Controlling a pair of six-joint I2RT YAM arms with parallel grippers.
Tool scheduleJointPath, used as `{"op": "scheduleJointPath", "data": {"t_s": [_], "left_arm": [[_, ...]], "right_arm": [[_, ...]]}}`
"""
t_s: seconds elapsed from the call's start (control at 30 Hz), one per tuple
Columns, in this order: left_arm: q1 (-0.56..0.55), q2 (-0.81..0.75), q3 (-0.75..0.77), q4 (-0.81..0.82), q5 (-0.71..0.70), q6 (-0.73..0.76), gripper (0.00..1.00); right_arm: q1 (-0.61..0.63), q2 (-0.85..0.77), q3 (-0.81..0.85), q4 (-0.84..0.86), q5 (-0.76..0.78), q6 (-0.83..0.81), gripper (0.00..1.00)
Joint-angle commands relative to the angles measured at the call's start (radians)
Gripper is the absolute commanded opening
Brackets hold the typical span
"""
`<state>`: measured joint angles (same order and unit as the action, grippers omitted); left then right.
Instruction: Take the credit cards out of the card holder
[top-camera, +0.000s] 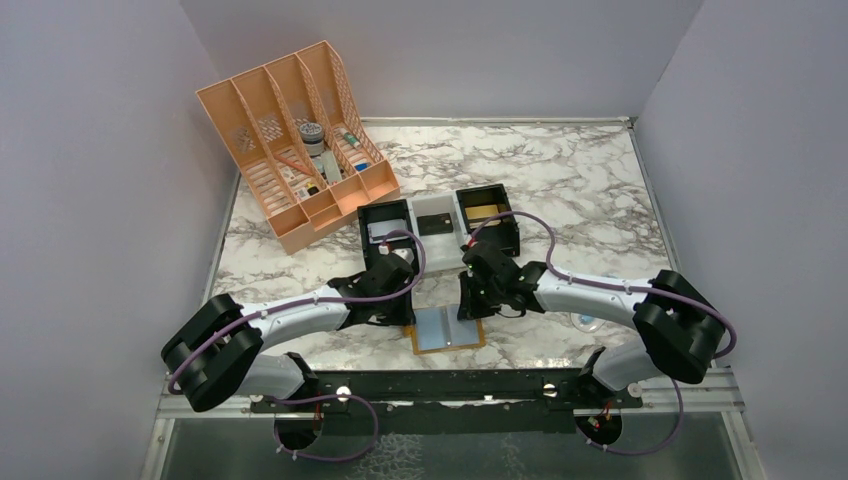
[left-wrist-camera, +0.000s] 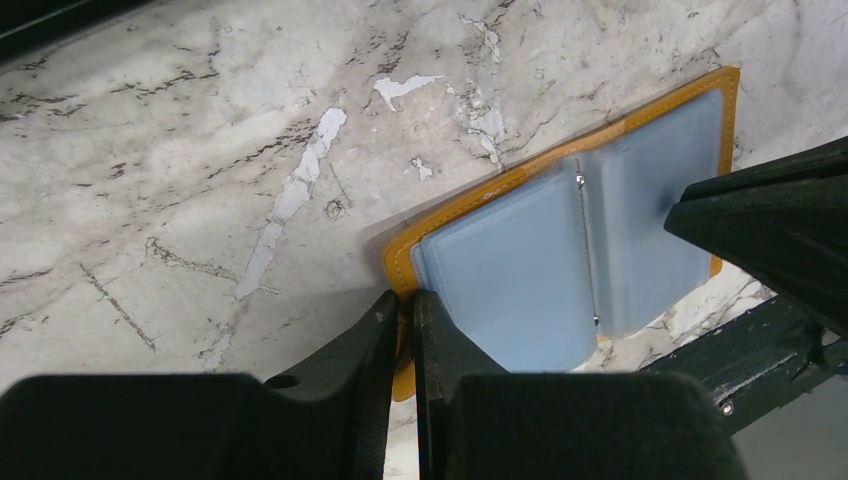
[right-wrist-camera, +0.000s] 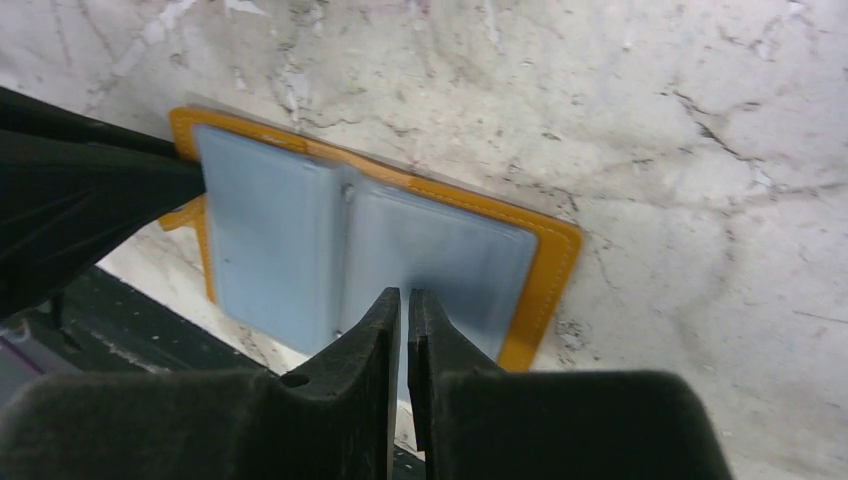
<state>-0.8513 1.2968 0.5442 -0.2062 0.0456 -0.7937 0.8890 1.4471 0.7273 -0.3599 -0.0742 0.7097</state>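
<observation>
Black jaws of the left end effector (left-wrist-camera: 405, 312) sit almost together, pinching the mustard rim at one corner of the card holder (left-wrist-camera: 560, 250). The right end effector (right-wrist-camera: 403, 300), likewise narrow, has its tips down on the other blue-grey panel; whether it grips anything I cannot tell. The holder lies open and flat on the marble surface (left-wrist-camera: 200, 150), near the front edge, between both arms.

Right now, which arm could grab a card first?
Probably right: the left gripper has shut tips at the card holder's outer edge, pinching the rim. The right gripper sits shut on the right panel.
</observation>
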Motion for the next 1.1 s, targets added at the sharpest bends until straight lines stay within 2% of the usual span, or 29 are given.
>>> {"op": "scheduleJointPath", "data": {"t_s": [0.0,0.17,0.37,0.47,0.57,0.73,0.83,0.97,1.07], "left_arm": [[-0.005,0.006,0.004,0.028,0.034,0.006,0.14],[-0.005,0.001,-0.002,0.027,0.034,0.003,0.14],[-0.004,-0.016,-0.009,0.025,0.026,-0.003,0.14],[-0.004,-0.016,-0.010,0.026,0.026,-0.004,0.14],[-0.005,-0.010,-0.006,0.030,0.032,-0.001,0.14],[-0.005,-0.009,-0.006,0.029,0.037,0.002,0.13],[-0.004,-0.015,-0.010,0.030,0.039,-0.001,0.13],[-0.004,-0.020,-0.014,0.029,0.037,-0.001,0.14],[-0.005,-0.018,-0.013,0.030,0.035,-0.002,0.14]], "right_arm": [[0.007,-0.010,-0.011,0.096,-0.085,-0.008,0.09],[0.006,-0.020,-0.001,0.100,-0.091,-0.005,0.12],[0.006,-0.090,0.017,-0.092,0.072,0.013,0.32],[0.007,-0.105,0.009,-0.149,0.109,0.013,0.39],[0.007,-0.073,0.004,-0.153,0.093,0.013,0.40],[0.007,-0.009,-0.014,-0.062,0.030,0.026,0.40],[0.008,0.026,-0.010,-0.037,0.027,0.028,0.36],[0.011,0.014,0.004,-0.038,0.059,0.015,0.14],[0.011,-0.007,0.016,-0.058,0.081,-0.002,0.05]]}}
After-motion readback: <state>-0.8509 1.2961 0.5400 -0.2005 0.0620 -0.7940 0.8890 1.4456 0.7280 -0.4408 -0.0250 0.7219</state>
